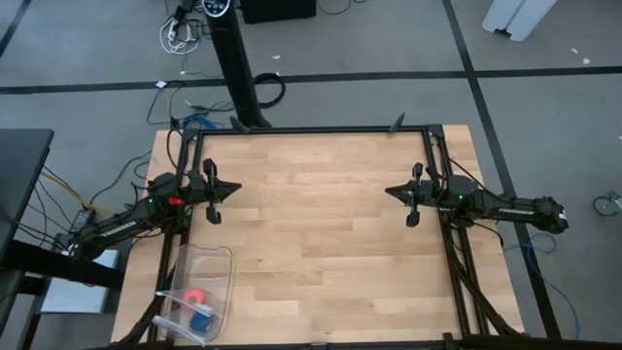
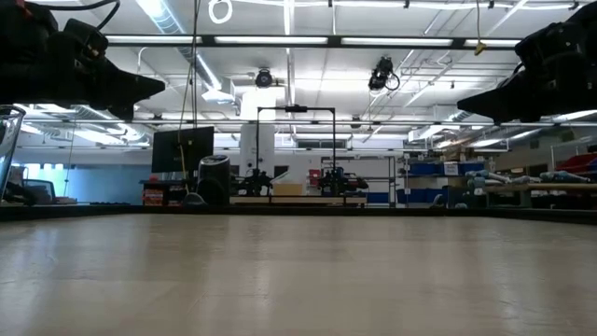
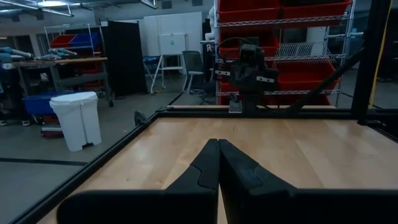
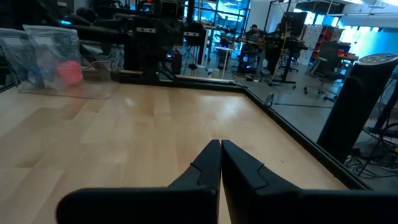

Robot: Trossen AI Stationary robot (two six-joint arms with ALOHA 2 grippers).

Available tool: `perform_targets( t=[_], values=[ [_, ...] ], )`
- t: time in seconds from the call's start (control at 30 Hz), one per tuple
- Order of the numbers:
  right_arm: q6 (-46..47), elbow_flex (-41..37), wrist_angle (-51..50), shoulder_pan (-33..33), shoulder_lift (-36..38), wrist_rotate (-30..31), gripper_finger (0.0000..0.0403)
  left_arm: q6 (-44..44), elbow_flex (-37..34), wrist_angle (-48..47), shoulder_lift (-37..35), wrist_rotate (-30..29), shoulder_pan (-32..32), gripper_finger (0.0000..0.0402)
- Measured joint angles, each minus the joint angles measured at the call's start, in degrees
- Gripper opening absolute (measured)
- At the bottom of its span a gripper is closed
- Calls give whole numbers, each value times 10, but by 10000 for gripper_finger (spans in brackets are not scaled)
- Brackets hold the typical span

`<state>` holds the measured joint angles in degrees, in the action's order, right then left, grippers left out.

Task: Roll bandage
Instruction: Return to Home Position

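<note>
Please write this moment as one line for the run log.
left gripper shut, raised, left side | right gripper shut, raised, right side | bandage inside clear bin

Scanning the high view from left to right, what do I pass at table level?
Clear bin holding the bandage → left end effector, shut → right end effector, shut.

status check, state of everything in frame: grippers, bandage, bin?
left gripper: fingers shut, holding nothing, raised over the table's left side.
right gripper: fingers shut, holding nothing, raised over the right side.
bandage: rolled, lying inside the bin.
bin: upright, no lid, on the table by the left arm.
blue object: in the bin, beside the bandage.
</note>
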<state>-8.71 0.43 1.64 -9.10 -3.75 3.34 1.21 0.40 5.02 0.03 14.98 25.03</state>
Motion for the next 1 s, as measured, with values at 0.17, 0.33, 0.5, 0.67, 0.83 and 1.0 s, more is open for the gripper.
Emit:
perform_targets(
  t=[0.17,0.33,0.5,0.67,0.83,1.0],
  values=[
    [0,0,0,0,0,0,12,0,0,0,0,0,0,10],
    [0,0,0,0,0,0,17,0,0,0,0,0,0,10],
    [0,0,0,0,0,0,17,0,0,0,0,0,0,10],
    [0,0,0,0,0,0,13,0,0,0,0,0,0,10],
    [0,0,0,0,0,0,15,0,0,0,0,0,0,10],
    [0,0,0,0,0,0,17,0,0,0,0,0,0,10]
  ],
)
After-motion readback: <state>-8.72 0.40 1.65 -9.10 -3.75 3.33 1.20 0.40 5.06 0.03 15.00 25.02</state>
